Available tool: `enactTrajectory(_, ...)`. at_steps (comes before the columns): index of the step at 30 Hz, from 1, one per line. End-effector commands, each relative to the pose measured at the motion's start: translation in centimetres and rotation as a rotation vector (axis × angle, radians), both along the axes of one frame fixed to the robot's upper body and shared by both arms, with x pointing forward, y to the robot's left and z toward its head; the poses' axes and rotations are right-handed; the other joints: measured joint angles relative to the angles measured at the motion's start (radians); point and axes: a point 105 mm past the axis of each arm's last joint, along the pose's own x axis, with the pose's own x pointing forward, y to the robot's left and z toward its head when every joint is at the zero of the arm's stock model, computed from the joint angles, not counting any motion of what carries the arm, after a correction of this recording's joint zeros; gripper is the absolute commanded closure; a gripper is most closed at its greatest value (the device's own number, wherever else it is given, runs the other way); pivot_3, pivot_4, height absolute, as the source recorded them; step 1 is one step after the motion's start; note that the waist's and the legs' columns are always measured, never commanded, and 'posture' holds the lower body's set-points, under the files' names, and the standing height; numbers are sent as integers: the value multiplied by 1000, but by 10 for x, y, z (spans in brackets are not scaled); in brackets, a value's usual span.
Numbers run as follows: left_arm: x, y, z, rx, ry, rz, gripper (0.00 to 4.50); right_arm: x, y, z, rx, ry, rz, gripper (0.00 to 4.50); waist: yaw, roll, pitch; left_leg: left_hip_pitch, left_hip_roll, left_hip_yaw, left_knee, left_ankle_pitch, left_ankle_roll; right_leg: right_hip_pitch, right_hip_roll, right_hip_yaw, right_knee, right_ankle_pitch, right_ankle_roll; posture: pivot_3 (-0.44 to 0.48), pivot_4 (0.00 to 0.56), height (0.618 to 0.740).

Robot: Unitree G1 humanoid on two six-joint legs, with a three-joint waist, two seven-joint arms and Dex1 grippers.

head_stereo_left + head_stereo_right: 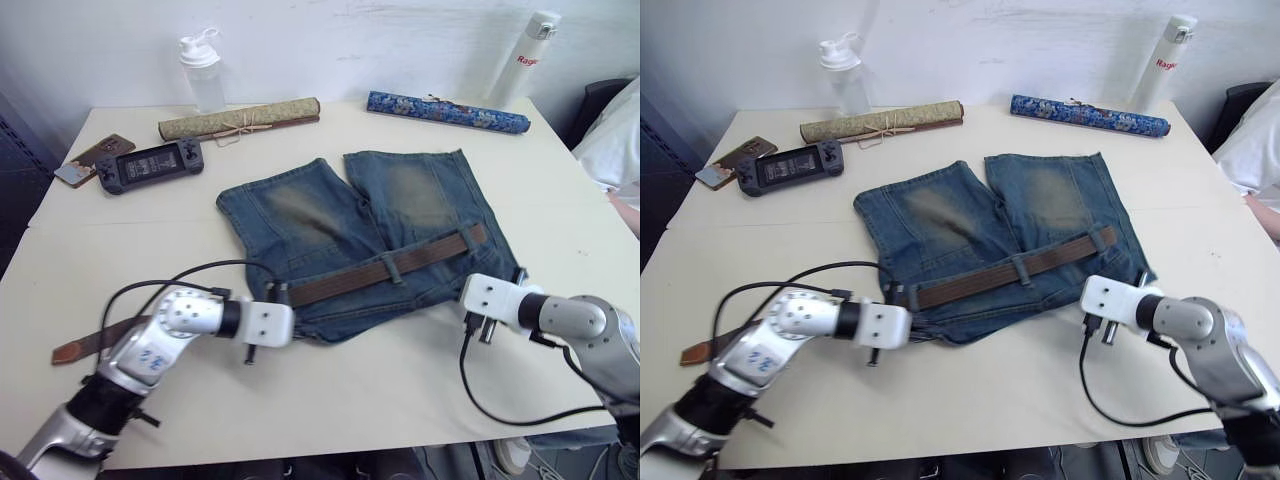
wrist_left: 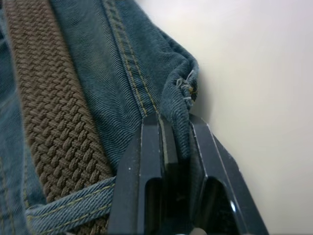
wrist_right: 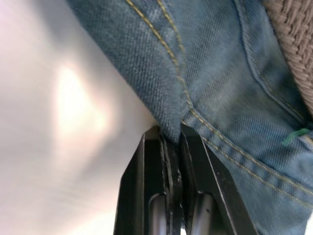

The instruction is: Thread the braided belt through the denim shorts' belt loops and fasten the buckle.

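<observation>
The denim shorts (image 1: 360, 230) lie flat mid-table, waistband toward me. The braided belt (image 1: 350, 280) runs along the waistband and passes under a belt loop (image 1: 393, 268). Its brown leather end (image 1: 75, 350) trails off to the left on the table. The buckle is hidden. My left gripper (image 2: 173, 122) is shut on the waistband's left corner, beside the belt and another belt loop (image 2: 68, 205). My right gripper (image 3: 168, 132) is shut on the denim edge at the waistband's right corner (image 1: 515, 278).
Along the far edge stand a clear bottle (image 1: 203, 72), a beige rolled scroll (image 1: 238, 120), a blue patterned roll (image 1: 447, 111) and a white flask (image 1: 525, 55). A handheld console (image 1: 150, 165) lies far left. A person's white sleeve (image 1: 620, 140) is at the right.
</observation>
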Motion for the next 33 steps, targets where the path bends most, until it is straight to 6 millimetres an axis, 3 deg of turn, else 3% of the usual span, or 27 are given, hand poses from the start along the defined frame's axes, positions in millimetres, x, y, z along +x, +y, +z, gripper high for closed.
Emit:
enactTrajectory(1,8,34,2,44,-76,35,4464,-31,45,10,142,90,63,4500,5,0,0,0,-1,0,0,0,0,0,-1,0,1,0,0,0,150,717)
enactTrajectory(4,12,45,-1,41,-100,56,4464,-44,63,11,186,117,55,4500,9,1,1,0,-1,0,0,-2,1,-1,-2,0,1,0,0,0,150,717)
enactTrajectory(9,13,55,-8,43,-130,64,4464,-55,75,14,238,163,12,4500,8,2,1,-1,-2,-1,0,-3,2,-2,-4,0,1,0,0,0,150,717)
enactTrajectory(16,8,56,-21,13,-88,78,4464,-57,72,9,204,167,-13,4500,6,2,0,-1,-2,-1,0,-3,2,-2,-3,0,2,0,0,0,150,717)
enactTrajectory(20,16,52,-16,-68,-82,134,4464,-52,67,7,235,176,-62,4500,11,2,0,-1,-3,0,0,-3,2,-2,-3,0,2,0,0,0,150,717)
enactTrajectory(21,17,50,-13,-99,-68,143,3465,-50,67,10,248,168,-61,4500,12,3,0,-1,-3,0,0,-3,2,-2,-3,0,2,0,0,0,150,717)
enactTrajectory(23,17,48,-10,-115,-51,146,2741,-46,65,15,252,133,-65,4500,14,3,0,-1,-3,0,0,-3,2,-2,-3,0,2,0,1,0,150,717)
enactTrajectory(24,16,49,-9,-103,-59,142,2281,-42,62,20,267,108,-79,4120,13,3,0,-1,-3,0,0,-3,2,-2,-3,0,2,0,1,0,150,717)
enactTrajectory(25,14,49,-7,-106,-52,141,1482,-41,59,23,280,109,-85,3340,12,3,0,-1,-3,0,0,-3,2,-2,-3,0,2,0,1,0,150,717)
enactTrajectory(27,8,49,6,-162,9,145,1068,-44,52,31,314,133,-84,2791,11,3,0,-1,-3,0,0,-3,2,-2,-3,0,2,0,1,0,150,717)
enactTrajectory(29,-5,52,18,-200,121,138,1061,-51,46,40,348,185,-65,2045,7,2,0,-2,-3,0,0,-3,2,-3,-3,0,2,0,1,0,150,717)
enactTrajectory(30,-11,54,22,-198,176,134,1061,-55,44,45,360,209,-53,1379,7,2,1,-2,-3,0,0,-3,2,-3,-3,0,2,0,1,0,150,717)
enactTrajectory(33,-22,64,36,-195,292,146,1061,-55,34,65,395,225,-39,373,5,2,1,-2,-2,0,0,-3,2,-2,-2,0,1,0,1,0,150,717)
